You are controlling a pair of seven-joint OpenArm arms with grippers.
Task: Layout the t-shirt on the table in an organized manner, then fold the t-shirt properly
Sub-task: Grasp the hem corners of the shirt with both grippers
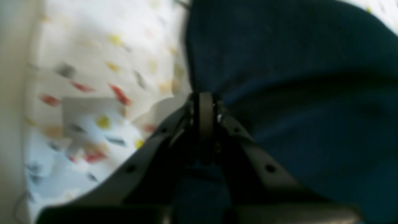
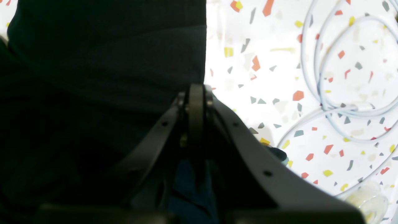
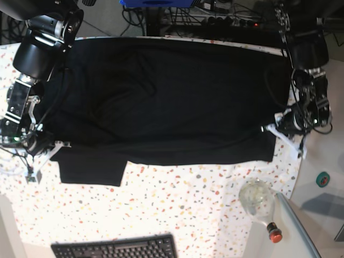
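Observation:
The black t-shirt (image 3: pixel 161 102) lies spread wide across the speckled table (image 3: pixel 188 199), with one sleeve (image 3: pixel 91 169) sticking out toward the front left. At the shirt's right edge, my left gripper (image 3: pixel 275 129) is shut on the cloth. In the left wrist view its fingertips (image 1: pixel 205 99) pinch the dark fabric (image 1: pixel 295 93), and that view is blurred. My right gripper (image 3: pixel 49 146) is at the shirt's left edge, shut on the t-shirt. The right wrist view shows its tips (image 2: pixel 196 91) closed at the hem of the dark cloth (image 2: pixel 108 62).
A black keyboard (image 3: pixel 115 250) sits at the front edge. A clear glass bottle with a red cap (image 3: pixel 259 203) lies at the front right. A green tape roll (image 3: pixel 322 179) sits off the table's right. White cable loops (image 2: pixel 323 93) lie beside my right gripper.

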